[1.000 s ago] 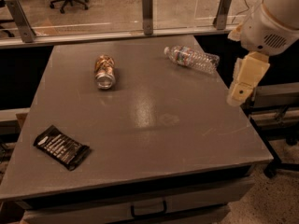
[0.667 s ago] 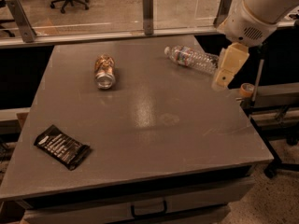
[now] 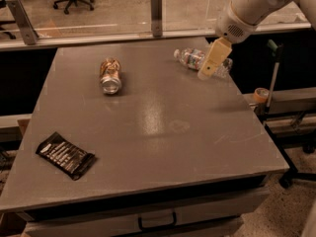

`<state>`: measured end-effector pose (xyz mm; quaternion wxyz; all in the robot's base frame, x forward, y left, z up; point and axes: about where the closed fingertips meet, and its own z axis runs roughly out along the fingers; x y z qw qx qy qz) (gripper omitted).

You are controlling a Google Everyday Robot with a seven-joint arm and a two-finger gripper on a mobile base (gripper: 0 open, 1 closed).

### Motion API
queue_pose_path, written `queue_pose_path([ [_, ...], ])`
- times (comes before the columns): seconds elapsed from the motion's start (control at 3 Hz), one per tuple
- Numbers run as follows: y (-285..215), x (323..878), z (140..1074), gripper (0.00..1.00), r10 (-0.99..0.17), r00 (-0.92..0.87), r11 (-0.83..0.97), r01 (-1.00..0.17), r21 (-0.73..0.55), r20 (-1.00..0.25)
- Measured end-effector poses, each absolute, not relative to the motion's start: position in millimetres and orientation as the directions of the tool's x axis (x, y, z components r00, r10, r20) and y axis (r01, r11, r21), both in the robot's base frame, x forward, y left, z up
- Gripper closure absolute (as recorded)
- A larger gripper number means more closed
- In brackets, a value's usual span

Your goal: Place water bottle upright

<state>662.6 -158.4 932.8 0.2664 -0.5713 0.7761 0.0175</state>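
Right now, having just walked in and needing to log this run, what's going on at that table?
The robot's arm reaches over the far right of the table, with its gripper at the water bottle. The bottle lies on its side near the far right corner, not yet upright. Whether the gripper touches it cannot be told. A can lies on its side further left, and a dark packet sits near the front left.

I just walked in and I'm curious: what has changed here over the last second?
The gripper swung in from the side edge of the table and now sits in front of the lying water bottle; contact cannot be told. The bottle, the can and the black packet stayed put.
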Motion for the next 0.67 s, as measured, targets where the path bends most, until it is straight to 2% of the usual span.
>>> queue_pose_path([
  [0.33, -139, 714, 903, 0.00, -0.825, -0.288, 0.431, -0.877, -0.213, -0.485],
  [0.67, -131, 740, 882, 0.00, -0.791, -0.360, 0.491, -0.856, -0.163, -0.495],
])
